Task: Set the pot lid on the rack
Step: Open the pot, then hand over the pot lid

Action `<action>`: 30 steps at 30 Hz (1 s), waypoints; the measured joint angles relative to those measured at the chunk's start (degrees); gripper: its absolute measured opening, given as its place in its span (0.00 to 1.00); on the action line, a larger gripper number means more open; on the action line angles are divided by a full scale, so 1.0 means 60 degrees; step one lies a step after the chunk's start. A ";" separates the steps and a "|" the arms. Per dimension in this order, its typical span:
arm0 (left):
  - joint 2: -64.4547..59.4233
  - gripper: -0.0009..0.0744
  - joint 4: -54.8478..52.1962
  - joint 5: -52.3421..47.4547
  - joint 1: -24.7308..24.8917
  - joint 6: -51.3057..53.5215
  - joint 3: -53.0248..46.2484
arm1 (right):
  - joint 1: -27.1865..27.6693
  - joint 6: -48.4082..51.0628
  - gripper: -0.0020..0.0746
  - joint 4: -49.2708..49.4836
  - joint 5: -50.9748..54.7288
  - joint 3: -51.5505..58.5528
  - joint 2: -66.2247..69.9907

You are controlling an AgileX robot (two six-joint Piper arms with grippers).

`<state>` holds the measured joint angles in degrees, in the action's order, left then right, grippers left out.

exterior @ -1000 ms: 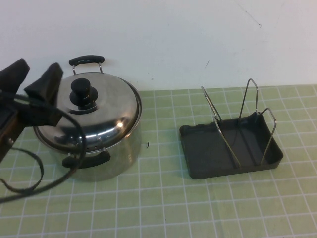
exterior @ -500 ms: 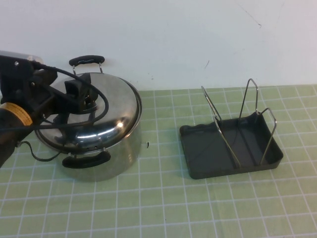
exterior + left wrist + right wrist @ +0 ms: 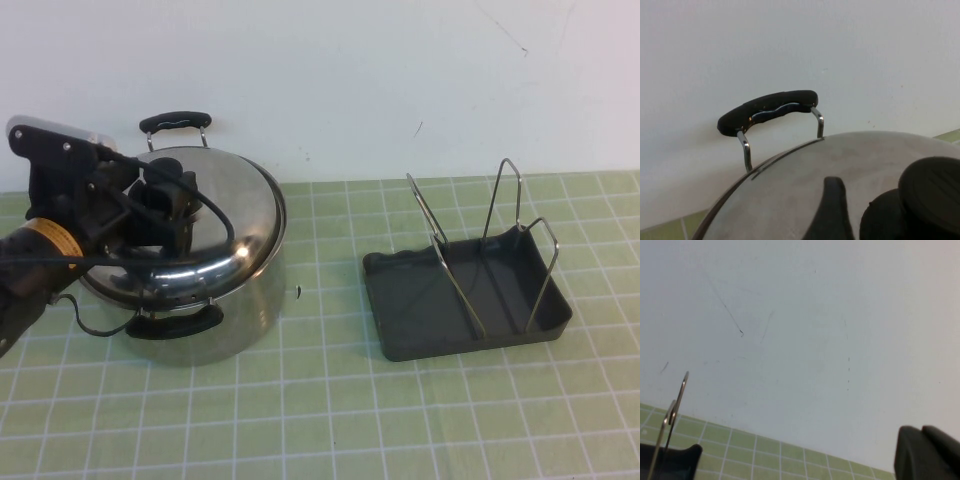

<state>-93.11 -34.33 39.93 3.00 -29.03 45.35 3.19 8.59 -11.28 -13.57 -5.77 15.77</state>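
The shiny domed pot lid point(image 3: 238, 215) sits on the steel pot point(image 3: 245, 300) at the left of the green mat. My left gripper point(image 3: 165, 205) is down on the lid, open, its jaws straddling the black knob point(image 3: 172, 188). In the left wrist view one finger point(image 3: 832, 210) stands a little apart from the knob point(image 3: 932, 192); the other finger is out of frame. The rack point(image 3: 400, 320), a dark grey tray with upright wire loops point(image 3: 510, 200), stands at the right with nothing in it. My right gripper point(image 3: 926, 452) is shut, held near the rack, and is outside the high view.
The pot has two black handles, one at the back point(image 3: 176, 123) and one at the front point(image 3: 175, 323). The left arm's cable point(image 3: 85, 325) hangs beside the pot. A white wall point(image 3: 400, 80) closes the back of the mat. A corner of the rack point(image 3: 670, 460) shows in the right wrist view.
My left arm has swung in from the left edge over the pot. Its gripper now sits down around the lid's knob. Lid, pot and rack have not moved.
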 joint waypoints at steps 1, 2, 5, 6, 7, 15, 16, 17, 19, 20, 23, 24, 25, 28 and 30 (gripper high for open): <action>-0.0046 0.71 0.0000 0.0045 0.0000 0.0016 0.0021 | 0.0000 0.0000 0.02 0.0000 0.0000 0.0000 0.0000; -0.0043 0.71 0.0000 0.0045 0.0024 0.0040 0.0021 | 0.0000 0.0000 0.02 0.0000 0.0000 0.0000 0.0000; -0.0065 0.65 0.0041 0.0060 0.0084 0.0173 0.0035 | 0.0000 0.0000 0.02 0.0000 0.0000 0.0000 0.0000; -0.0065 0.61 0.0041 0.0098 0.0099 0.0197 0.0035 | 0.0000 0.0000 0.02 0.0000 0.0000 0.0000 0.0000; -0.0065 0.55 0.0041 0.0124 0.0099 0.0211 0.0035 | 0.0000 0.0000 0.02 0.0000 0.0000 0.0000 0.0000; -0.0120 0.45 0.0041 0.0412 0.0146 0.0245 0.0035 | 0.0000 0.0000 0.02 -0.0020 0.0000 0.0000 0.0000; -0.0120 0.45 0.0041 0.0489 0.0146 0.0259 0.0035 | 0.0000 0.0000 0.02 -0.0082 0.0000 0.0000 0.0000; -0.0120 0.45 0.0041 0.0554 0.0146 0.0259 0.0035 | 0.0000 0.0000 0.02 -0.0181 0.0000 0.0000 0.0000; -0.0033 0.45 0.0041 0.0702 0.0146 0.0259 0.0035 | 0.0000 0.0000 0.02 -0.0487 -0.0129 0.0000 0.0000; 0.0066 0.45 0.0047 0.0792 0.0146 0.0259 0.0035 | 0.0000 0.0000 0.02 -0.0633 -0.0295 0.0000 0.0000; 0.0581 0.45 0.0119 0.1179 0.0146 0.0149 0.0035 | 0.0000 -0.0605 0.02 -0.0900 -0.0513 -0.0127 0.0000; 0.0817 0.45 0.0141 0.1367 0.0146 0.0027 0.0035 | 0.0000 -0.1087 0.02 -0.1067 -0.0420 -0.0346 0.0000; 0.1017 0.45 0.0161 0.1577 0.0146 -0.0065 0.0035 | 0.0000 -0.1580 0.02 -0.1376 -0.0311 -0.0541 0.0017; 0.1860 0.45 0.0143 0.2398 0.0156 -0.0574 0.0035 | 0.0000 -0.3993 0.02 -0.3610 -0.0339 -0.1503 0.0032; 0.2386 0.45 0.0122 0.2874 0.0238 -0.0917 0.0035 | 0.0000 -0.6249 0.02 -0.6183 -0.1067 -0.2437 0.0089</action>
<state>-78.79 -33.60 57.18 4.43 -34.53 45.56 3.19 -28.90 -48.38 -19.97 -20.39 16.31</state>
